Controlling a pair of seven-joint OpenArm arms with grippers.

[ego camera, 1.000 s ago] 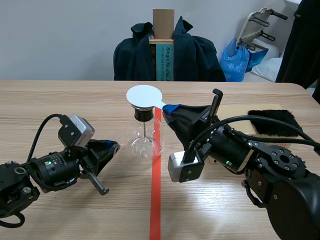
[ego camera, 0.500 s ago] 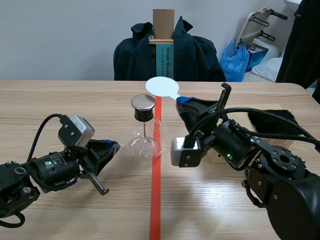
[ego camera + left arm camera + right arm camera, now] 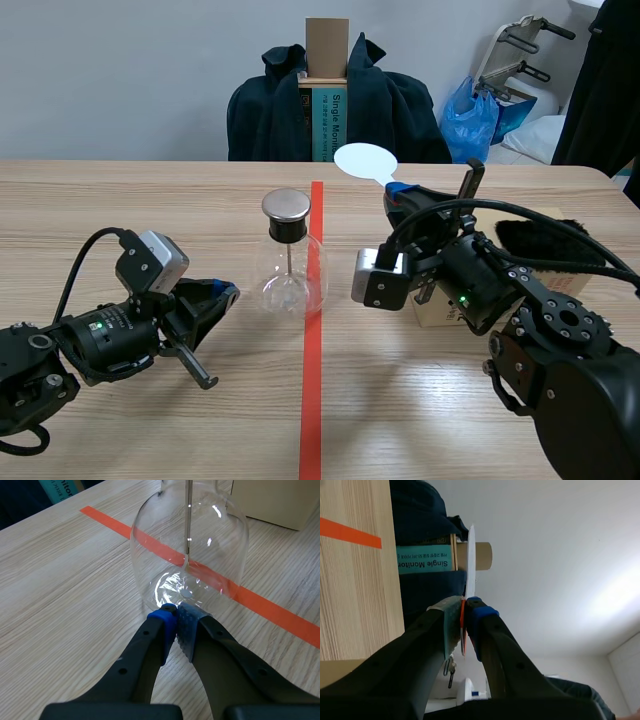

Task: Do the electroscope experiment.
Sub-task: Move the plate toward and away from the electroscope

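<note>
While the left gripper [image 3: 176,614] lies low over the table [image 3: 150,200] with its fingers pressed together on nothing, the glass flask [image 3: 190,555] stands upright just ahead of its tips, a metal cap [image 3: 286,205] on top. Further right, the right gripper [image 3: 398,192] is raised, clamped on the stem of a white disc [image 3: 365,160] that sticks out beyond its fingertips.

I see a clear glass flask [image 3: 287,275] with a shiny silver cap [image 3: 286,204] and a black stopper [image 3: 285,229]. The disc [image 3: 364,160] is white. My left gripper [image 3: 176,625] is black, with one blue pad [image 3: 162,626] and one grey dotted pad [image 3: 189,626]. The table [image 3: 120,200] is light brown with thin wood lines. The tape line [image 3: 311,400] is orange-red. The furry cloth [image 3: 545,243] is black.
</note>
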